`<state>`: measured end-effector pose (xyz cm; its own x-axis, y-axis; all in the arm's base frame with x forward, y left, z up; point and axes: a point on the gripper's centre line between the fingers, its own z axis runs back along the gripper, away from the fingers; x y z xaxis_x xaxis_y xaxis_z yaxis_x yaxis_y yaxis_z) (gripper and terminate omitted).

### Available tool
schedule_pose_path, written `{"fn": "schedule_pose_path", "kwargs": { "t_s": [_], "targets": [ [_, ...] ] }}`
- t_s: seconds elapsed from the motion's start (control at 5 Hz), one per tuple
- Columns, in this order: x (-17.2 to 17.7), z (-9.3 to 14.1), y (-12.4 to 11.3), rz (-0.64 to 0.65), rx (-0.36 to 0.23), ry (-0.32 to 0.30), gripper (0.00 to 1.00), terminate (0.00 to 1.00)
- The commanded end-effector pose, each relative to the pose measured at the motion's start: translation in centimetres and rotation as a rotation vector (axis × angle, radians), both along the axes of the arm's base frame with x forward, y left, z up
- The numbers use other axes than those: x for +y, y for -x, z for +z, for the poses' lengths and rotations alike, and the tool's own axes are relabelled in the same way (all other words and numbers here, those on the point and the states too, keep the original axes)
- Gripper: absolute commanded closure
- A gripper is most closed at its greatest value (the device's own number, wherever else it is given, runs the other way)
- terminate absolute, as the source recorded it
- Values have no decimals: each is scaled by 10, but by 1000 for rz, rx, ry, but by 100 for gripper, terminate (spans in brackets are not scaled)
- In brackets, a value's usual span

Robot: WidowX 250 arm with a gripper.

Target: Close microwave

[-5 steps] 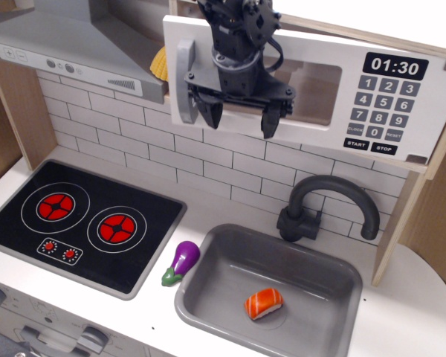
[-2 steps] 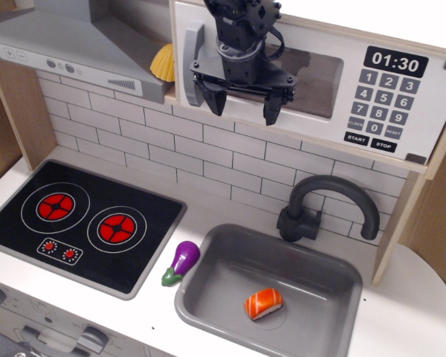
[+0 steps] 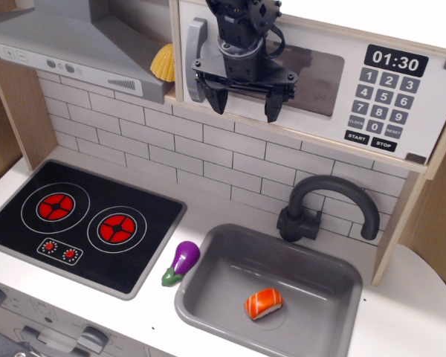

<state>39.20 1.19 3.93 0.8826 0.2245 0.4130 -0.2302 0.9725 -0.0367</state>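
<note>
The toy microwave (image 3: 342,82) sits at the top, with a white door, a grey vertical handle (image 3: 195,50) at its left, a clear window and a black keypad (image 3: 384,100) reading 01:30. The door lies flush with the cabinet front. My black gripper (image 3: 244,104) hangs in front of the door's left half, just right of the handle. Its fingers are spread apart and hold nothing.
A grey range hood (image 3: 67,48) is at the upper left, with a yellow shell-shaped toy (image 3: 163,62) beside it. Below are a black stove (image 3: 78,223), a purple eggplant (image 3: 181,261), a grey sink (image 3: 271,286) holding a piece of salmon sushi (image 3: 263,303), and a dark faucet (image 3: 323,204).
The microwave door has swung from partly open to flush against the cabinet. My gripper moved up and back with it, staying open.
</note>
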Motion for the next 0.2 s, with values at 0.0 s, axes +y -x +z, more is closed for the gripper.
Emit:
{"fn": "schedule_pose_path", "kwargs": {
  "t_s": [0.0],
  "targets": [
    [14,24,-5,23,-65,-1,0,100]
  ]
}}
